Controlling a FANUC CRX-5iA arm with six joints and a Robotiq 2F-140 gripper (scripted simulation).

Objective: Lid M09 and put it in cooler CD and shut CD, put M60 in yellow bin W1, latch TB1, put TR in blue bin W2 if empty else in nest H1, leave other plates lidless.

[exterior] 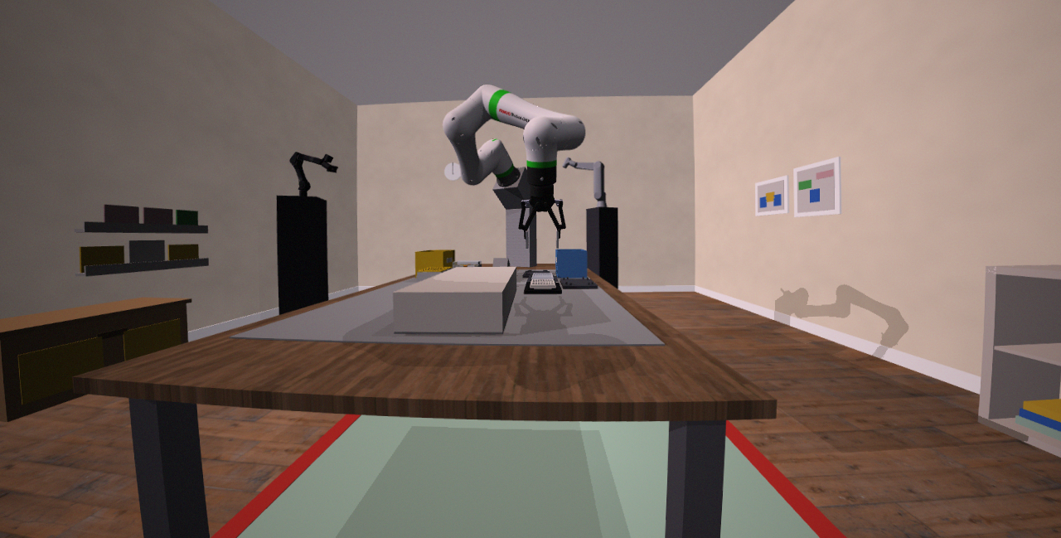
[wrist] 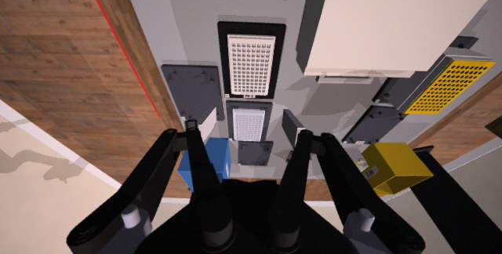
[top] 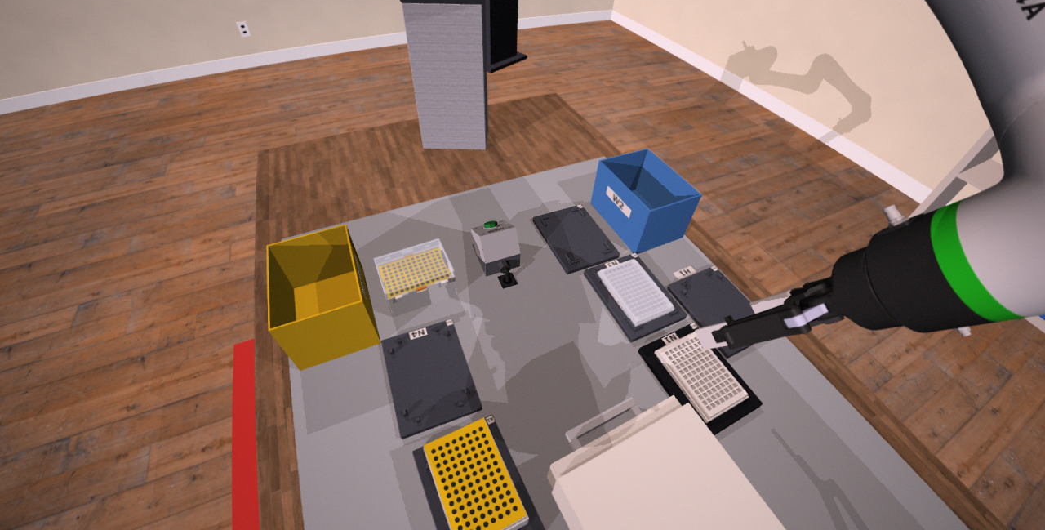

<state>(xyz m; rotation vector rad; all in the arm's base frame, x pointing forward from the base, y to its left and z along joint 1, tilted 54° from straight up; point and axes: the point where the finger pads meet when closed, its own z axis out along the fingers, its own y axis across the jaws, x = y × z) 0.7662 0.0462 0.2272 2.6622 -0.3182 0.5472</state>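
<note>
Behind the open tool (top: 719,333), the white plate's (top: 703,375) far corner is hidden.

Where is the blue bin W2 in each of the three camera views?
Top: the blue bin W2 stands upper right of centre, at the mat's far corner.
Exterior: it is a small blue box right of centre on the far end of the bench.
Wrist: lower left of centre, partly behind a gripper finger.
Shared landmark: the big cream cooler.
</note>
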